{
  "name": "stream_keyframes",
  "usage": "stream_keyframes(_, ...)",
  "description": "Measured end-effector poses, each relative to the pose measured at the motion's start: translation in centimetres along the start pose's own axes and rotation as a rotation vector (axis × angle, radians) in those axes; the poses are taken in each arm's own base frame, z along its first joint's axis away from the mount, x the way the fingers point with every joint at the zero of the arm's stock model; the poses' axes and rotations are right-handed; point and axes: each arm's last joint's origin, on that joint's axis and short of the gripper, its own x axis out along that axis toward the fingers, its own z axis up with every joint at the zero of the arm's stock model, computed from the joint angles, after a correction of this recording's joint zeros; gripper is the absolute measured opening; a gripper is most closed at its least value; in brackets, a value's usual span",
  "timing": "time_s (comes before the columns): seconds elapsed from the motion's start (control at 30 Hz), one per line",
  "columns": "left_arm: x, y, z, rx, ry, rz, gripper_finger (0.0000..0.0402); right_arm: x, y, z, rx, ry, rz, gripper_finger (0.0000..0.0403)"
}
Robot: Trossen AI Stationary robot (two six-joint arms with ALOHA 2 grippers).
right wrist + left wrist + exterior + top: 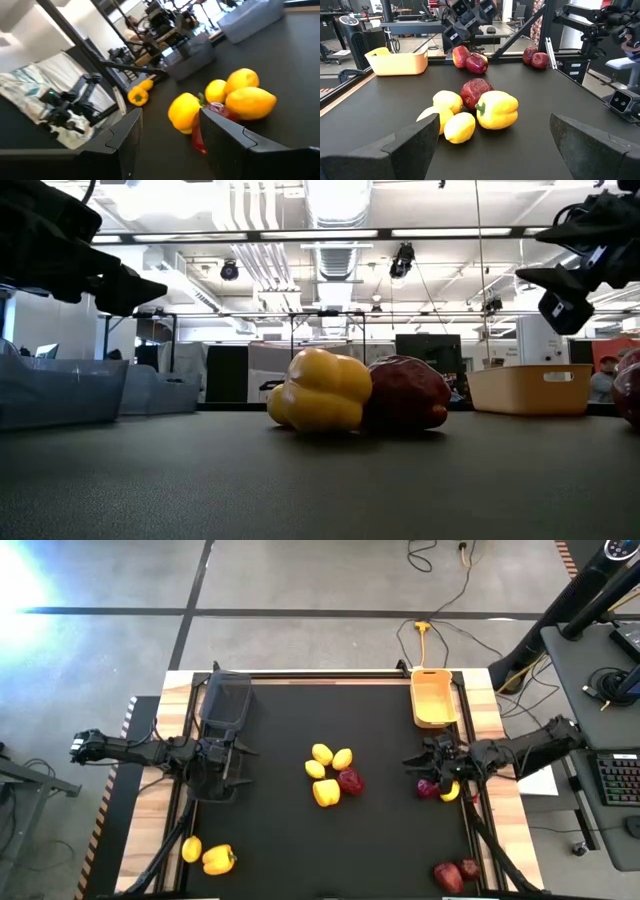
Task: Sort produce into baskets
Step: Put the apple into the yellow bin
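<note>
Black matting covers the bench [270,840], keeping produce from rolling. A yellow and red cluster [332,778] sits mid-bench, reachable by both arms. Left tool [238,750] hangs wide open and empty beside the black basket [226,700]; right tool [418,762], half open, holds nothing near the yellow basket [432,700].

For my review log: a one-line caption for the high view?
Produce cluster mid-table between the black basket and yellow basket; both arms hover apart.

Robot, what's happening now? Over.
Left hand open, empty, by black basket. Right hand empty, beside red pepper. Centre pile unsorted. Nothing blocking.
</note>
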Motion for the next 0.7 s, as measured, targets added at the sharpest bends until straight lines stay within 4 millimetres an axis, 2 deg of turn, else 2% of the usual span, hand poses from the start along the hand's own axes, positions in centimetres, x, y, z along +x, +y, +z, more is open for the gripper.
stream_keyframes(0.3, 0.0, 0.0, 0.0, 0.0, 0.0, 0.0, 0.0359, 0.8, -0.2, -1.4, -0.063, 0.035, -0.176, 0.0187)
stream_keyframes(0.57, 0.0, 0.0, 0.0, 0.0, 0.0, 0.0, 0.0359, 1.2, -0.1, -1.5, -0.068, 0.032, -0.179, 0.0187)
stream_keyframes(0.7, 0.0, 0.0, 0.0, 0.0, 0.0, 0.0, 0.0359, 1.2, 0.2, -1.0, -0.09, -0.027, -0.155, 0.0187)
